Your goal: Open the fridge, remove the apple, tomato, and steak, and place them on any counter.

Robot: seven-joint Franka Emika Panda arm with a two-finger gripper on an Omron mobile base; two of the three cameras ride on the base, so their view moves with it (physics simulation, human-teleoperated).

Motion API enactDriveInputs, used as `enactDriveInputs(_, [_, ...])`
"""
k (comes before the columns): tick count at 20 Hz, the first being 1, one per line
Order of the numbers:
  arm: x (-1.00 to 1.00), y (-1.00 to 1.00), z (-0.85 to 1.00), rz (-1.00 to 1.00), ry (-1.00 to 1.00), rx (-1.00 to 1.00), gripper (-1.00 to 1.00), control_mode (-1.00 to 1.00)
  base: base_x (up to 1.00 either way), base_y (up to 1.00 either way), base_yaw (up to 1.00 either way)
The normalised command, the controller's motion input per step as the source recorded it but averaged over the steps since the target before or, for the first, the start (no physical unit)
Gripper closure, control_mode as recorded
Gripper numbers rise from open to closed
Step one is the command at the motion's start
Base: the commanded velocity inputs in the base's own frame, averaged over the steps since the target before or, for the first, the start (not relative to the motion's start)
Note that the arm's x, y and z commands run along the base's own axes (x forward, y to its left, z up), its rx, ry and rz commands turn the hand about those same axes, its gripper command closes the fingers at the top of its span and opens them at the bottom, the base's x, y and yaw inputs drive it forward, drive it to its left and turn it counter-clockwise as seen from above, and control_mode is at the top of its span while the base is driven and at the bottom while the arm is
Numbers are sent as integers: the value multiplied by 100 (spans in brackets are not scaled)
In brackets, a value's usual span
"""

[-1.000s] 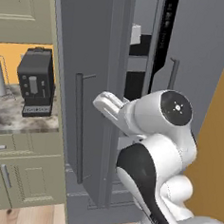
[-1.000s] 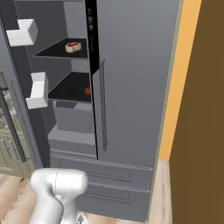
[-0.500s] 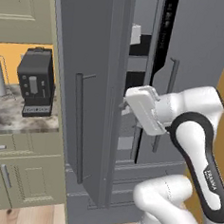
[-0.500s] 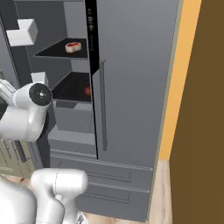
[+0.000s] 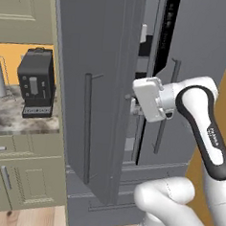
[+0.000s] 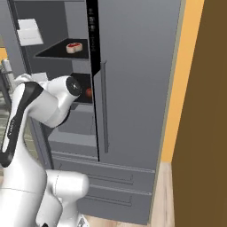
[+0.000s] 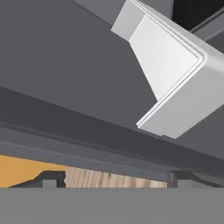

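Fingers (image 7: 116, 180) spread wide, holding nothing, just beside inner face of open fridge (image 5: 102, 85) door.

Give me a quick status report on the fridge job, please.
End effector open, empty, at the open left door's inner side. Steak on upper shelf, untouched. Door bin close ahead.

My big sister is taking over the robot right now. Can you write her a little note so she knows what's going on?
Gripper: at the edge of the open left fridge door, holding nothing seen; whether the jaws are open can't be told.
Steak: on the upper fridge shelf.
A small red item, apple or tomato, sits on the shelf below.
Done: the fridge is open.
Left: take out steak, apple and tomato, and set them on the counter.
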Motion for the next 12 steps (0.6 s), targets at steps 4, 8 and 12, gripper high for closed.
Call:
enactDriveInputs(4, [7, -6, 2, 4, -11, -1, -100, -100, 0, 0, 0])
enactDriveInputs(8, [2, 54, -43, 16, -39, -9, -100, -100, 0, 0, 0])
enactDriveInputs(12, [-40, -43, -1, 44, -57, -1, -100, -100, 0, 0, 0])
